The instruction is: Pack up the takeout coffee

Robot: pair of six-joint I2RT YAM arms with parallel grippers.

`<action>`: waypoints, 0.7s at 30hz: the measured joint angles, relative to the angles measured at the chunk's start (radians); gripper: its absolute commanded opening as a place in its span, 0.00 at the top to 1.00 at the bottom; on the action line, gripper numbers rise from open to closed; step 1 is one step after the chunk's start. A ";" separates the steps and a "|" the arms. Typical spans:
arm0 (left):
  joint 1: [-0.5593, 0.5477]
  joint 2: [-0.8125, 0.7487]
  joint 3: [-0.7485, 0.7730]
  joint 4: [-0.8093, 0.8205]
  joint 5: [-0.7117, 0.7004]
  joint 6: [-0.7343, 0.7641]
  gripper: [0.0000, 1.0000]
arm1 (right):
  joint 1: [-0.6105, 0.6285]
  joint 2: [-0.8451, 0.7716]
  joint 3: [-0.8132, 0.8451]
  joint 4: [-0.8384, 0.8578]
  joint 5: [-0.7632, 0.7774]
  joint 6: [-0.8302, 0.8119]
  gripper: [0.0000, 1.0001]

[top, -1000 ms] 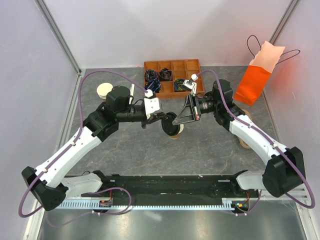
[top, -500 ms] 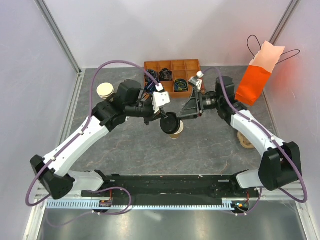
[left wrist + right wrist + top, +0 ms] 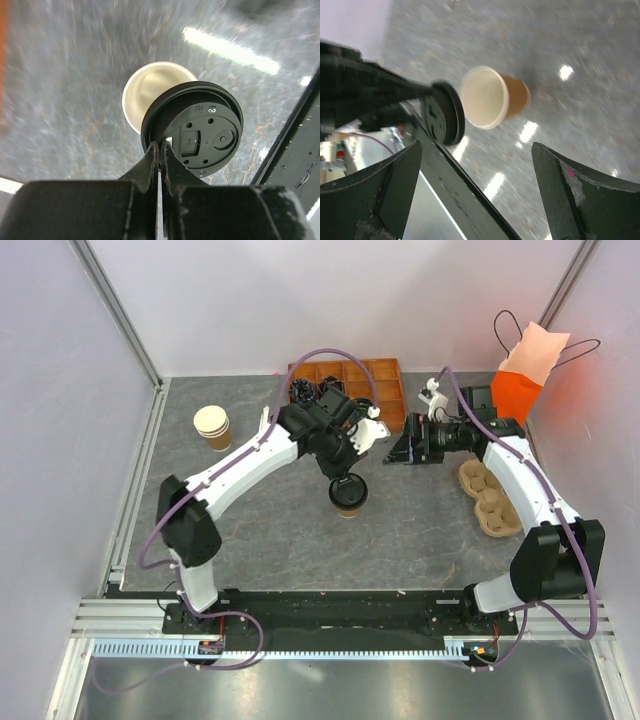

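Grey tabletop (image 3: pixel 260 530), both arms reaching in over the middle. Orange paper bag (image 3: pixel 512 400) stands upright at the far right corner. A wooden organiser tray (image 3: pixel 392 370) sits at the far edge, a pulp cup carrier (image 3: pixel 490 502) lies flat by the right arm, and a stack of lidless cups (image 3: pixel 211 426) is at far left. Coffee cup (image 3: pixel 515 97) stands upright mid-tabletop under the left wrist, mouth open. The black lid (image 3: pixel 200 130) is not seated — it hangs just above the rim and off to one side, so part of the cream inside shows. Left fingers (image 3: pixel 150 167) are clenched on the lid, pinching only its edge. Right fingers (image 3: pixel 580 200) are spread wide, holding nothing, a little apart from the cup on its right. Handling, as a judgement: thin paper cup, light, looks empty, wall dents easily, tips if nudged. Lid is stiff slick plastic, likely to pivot in an edge pinch. Best hold on the cup is across the body just under the rolled rim, gentle squeeze — the lid should be pressed on square before any lift toward bag or carrier.
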 measured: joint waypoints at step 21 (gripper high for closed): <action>0.011 0.197 0.180 -0.130 -0.084 -0.164 0.98 | 0.000 -0.010 -0.194 -0.013 0.065 -0.043 0.05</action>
